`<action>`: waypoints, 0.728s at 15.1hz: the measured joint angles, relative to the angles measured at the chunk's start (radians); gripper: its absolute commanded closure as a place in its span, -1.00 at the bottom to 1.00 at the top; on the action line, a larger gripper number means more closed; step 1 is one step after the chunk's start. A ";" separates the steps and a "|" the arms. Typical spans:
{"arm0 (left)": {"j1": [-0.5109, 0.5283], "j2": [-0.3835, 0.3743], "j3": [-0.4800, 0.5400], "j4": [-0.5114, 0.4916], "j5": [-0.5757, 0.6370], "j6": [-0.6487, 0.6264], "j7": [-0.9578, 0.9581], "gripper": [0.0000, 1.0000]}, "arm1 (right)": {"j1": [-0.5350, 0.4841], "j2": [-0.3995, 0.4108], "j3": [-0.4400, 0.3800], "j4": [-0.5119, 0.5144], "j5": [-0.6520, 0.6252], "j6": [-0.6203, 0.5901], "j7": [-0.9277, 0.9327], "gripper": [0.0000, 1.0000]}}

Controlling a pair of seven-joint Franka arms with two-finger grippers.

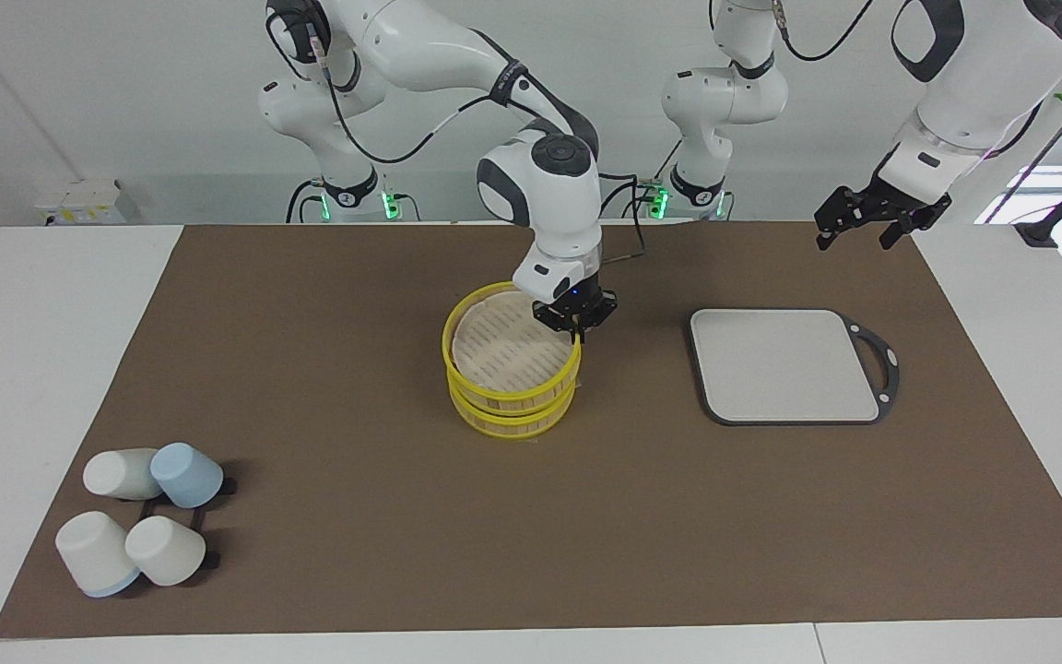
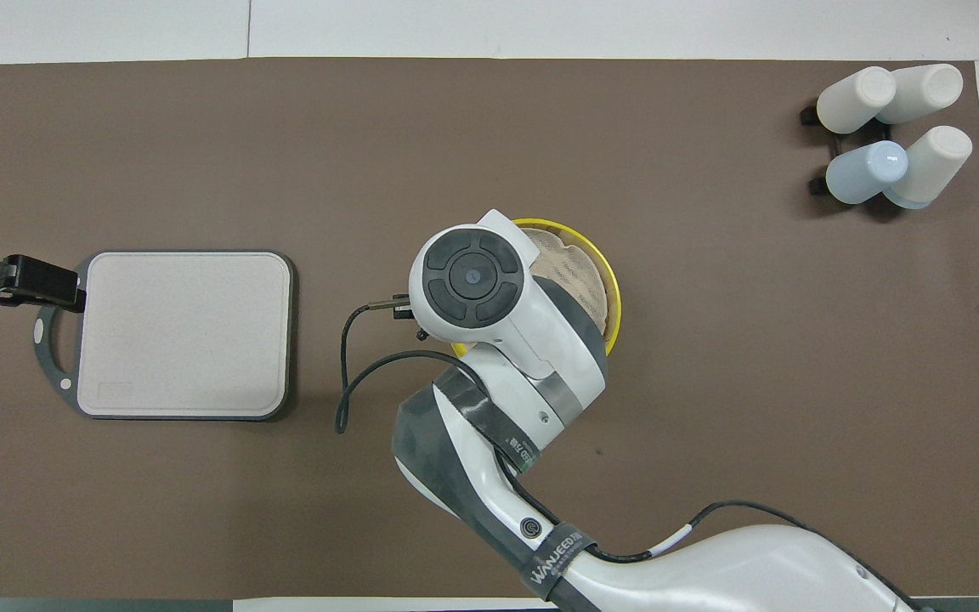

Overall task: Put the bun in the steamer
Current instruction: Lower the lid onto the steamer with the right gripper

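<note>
The steamer (image 1: 513, 406) stands mid-table, a yellow-rimmed bamboo basket with its pale lid (image 1: 503, 341) on top. It also shows in the overhead view (image 2: 596, 280), mostly covered by the right arm. My right gripper (image 1: 575, 334) reaches down onto the lid's rim on the side toward the grey board and is shut on it. In the overhead view the arm's wrist hides this gripper. The bun is not in view. My left gripper (image 1: 856, 236) waits open and empty, raised over the table's edge near the board's handle; it also shows in the overhead view (image 2: 39, 285).
A grey rectangular board (image 1: 784, 364) with a dark handle ring lies toward the left arm's end. Several white and blue cups (image 1: 148, 521) lie on a black rack at the right arm's end, farther from the robots. A brown mat (image 1: 356, 516) covers the table.
</note>
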State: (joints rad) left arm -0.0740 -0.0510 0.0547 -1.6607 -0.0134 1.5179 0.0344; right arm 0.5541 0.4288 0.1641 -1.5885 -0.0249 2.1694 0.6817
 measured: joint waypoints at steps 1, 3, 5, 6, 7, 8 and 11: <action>0.000 0.000 0.000 0.004 0.000 -0.004 0.002 -1.00 | 0.000 0.002 -0.002 -0.005 0.000 0.021 0.000 1.00; -0.001 0.001 -0.002 0.006 0.000 -0.006 0.007 -1.00 | -0.001 0.004 -0.004 -0.017 0.000 0.056 0.003 1.00; -0.001 0.013 0.002 0.007 0.000 -0.006 0.007 -1.00 | -0.001 0.004 -0.004 -0.028 0.000 0.080 0.004 1.00; -0.001 0.020 0.004 0.011 0.000 -0.006 0.007 -1.00 | -0.002 0.004 -0.005 -0.031 0.000 0.084 0.004 1.00; -0.001 0.026 0.005 0.017 0.000 -0.008 0.008 -1.00 | -0.003 0.004 -0.005 -0.034 -0.001 0.084 0.004 1.00; -0.001 0.030 0.004 0.023 0.000 -0.010 0.008 -1.00 | -0.004 0.004 -0.006 -0.040 -0.001 0.085 0.004 1.00; -0.002 0.031 0.004 0.038 0.000 -0.018 0.008 -1.00 | -0.012 -0.004 -0.006 -0.064 -0.001 0.086 0.004 1.00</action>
State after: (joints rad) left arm -0.0758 -0.0205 0.0588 -1.6224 -0.0132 1.4996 0.0422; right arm 0.5425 0.4251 0.1577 -1.6520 -0.0263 2.2558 0.6858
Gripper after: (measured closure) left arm 0.000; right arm 0.921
